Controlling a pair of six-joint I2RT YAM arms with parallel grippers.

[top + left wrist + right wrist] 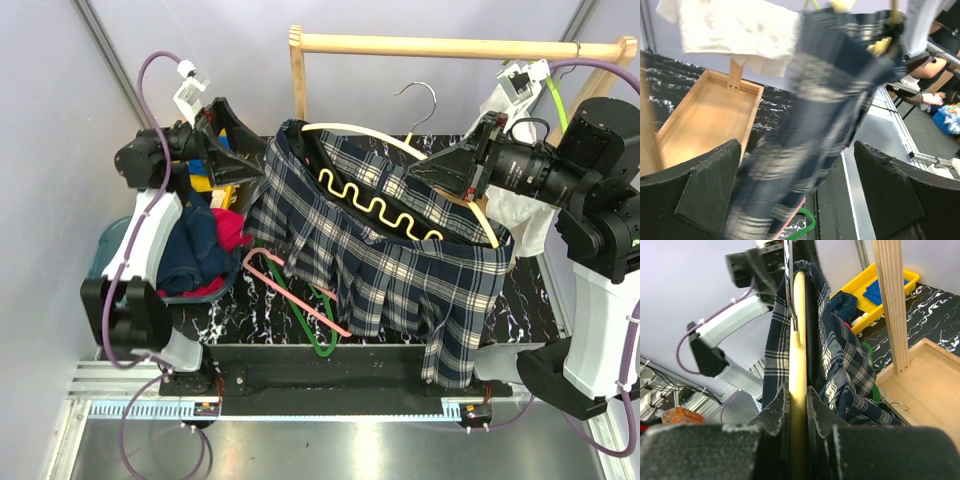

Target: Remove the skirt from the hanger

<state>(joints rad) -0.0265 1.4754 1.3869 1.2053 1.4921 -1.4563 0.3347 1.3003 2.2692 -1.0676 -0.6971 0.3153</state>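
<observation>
Above the middle of the surface [522, 295], the skirt [400, 270] hangs on the hanger [375, 205], whose long axis runs from left edge toward right edge. Right hand [428, 168] is clamped on the hanger's arch. Left hand [258, 158] stands apart at the skirt's left end, cloth between its fingers, ungripped. Judgement: the left hand is nearer and should draw the cloth leftward.

Arms [140, 240] white w/ blk joints [140, 160], purple cables [141, 85].
</observation>
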